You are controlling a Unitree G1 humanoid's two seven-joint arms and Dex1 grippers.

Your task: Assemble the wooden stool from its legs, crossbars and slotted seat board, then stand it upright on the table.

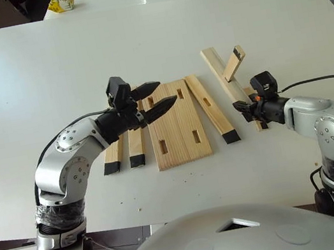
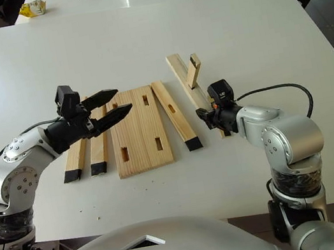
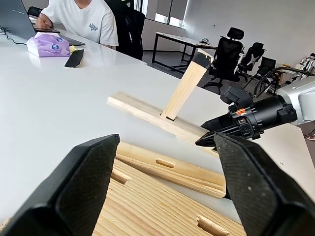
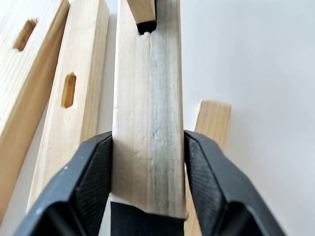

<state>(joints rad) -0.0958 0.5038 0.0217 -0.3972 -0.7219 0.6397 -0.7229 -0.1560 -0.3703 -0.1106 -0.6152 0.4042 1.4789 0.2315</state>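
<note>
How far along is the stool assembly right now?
Done: one short wooden crossbar is plugged into a black-tipped wooden leg. In hand: the right gripper is shut on that leg; the left gripper hovers open over the slotted seat board. Left: three loose legs and the board lie flat; nothing stands.

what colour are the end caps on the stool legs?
Black end caps on pale wood legs; clearest in the left eye view.
</note>
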